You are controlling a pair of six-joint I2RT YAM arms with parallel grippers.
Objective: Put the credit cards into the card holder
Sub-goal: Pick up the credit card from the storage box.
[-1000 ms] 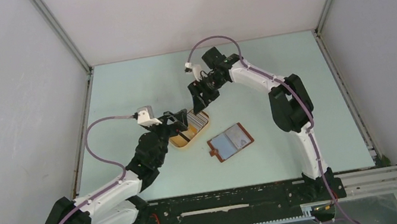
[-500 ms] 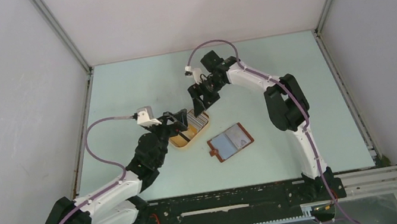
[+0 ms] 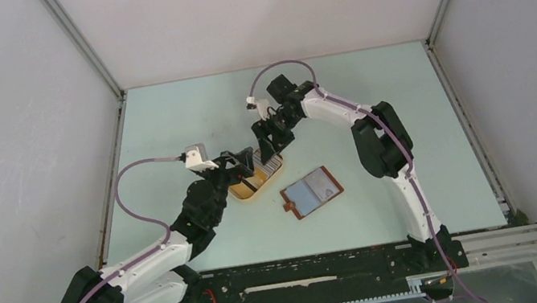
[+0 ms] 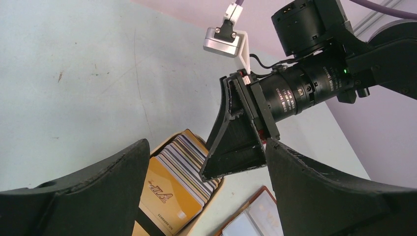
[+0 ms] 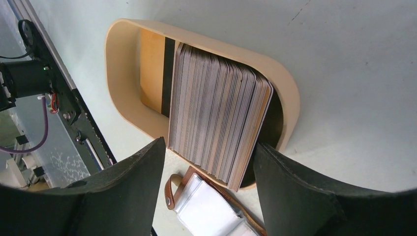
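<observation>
The credit cards point(image 5: 216, 118) stand edge-on as a tight striped row in a tan oval tray point(image 5: 123, 49); an orange card point(image 4: 169, 189) fronts the row. My right gripper point(image 5: 209, 147) is open, its two fingers straddling the near end of the row, apart from it. From above, the right gripper point(image 3: 269, 150) hangs over the tray's far end. My left gripper point(image 3: 245, 166) is open and empty at the tray's point(image 3: 243, 191) left side. The card holder point(image 3: 311, 192) lies open on the table right of the tray, its strap tab point(image 5: 172, 189) toward the tray.
The light table ends at grey walls left, right and behind. A black rail point(image 3: 324, 269) with both arm bases runs along the near edge. The right gripper's black finger point(image 4: 236, 142) hangs between my left fingers in the left wrist view.
The right arm has swung left and down toward the tray's card row, and its jaws have narrowed a little. The left arm has not moved.
</observation>
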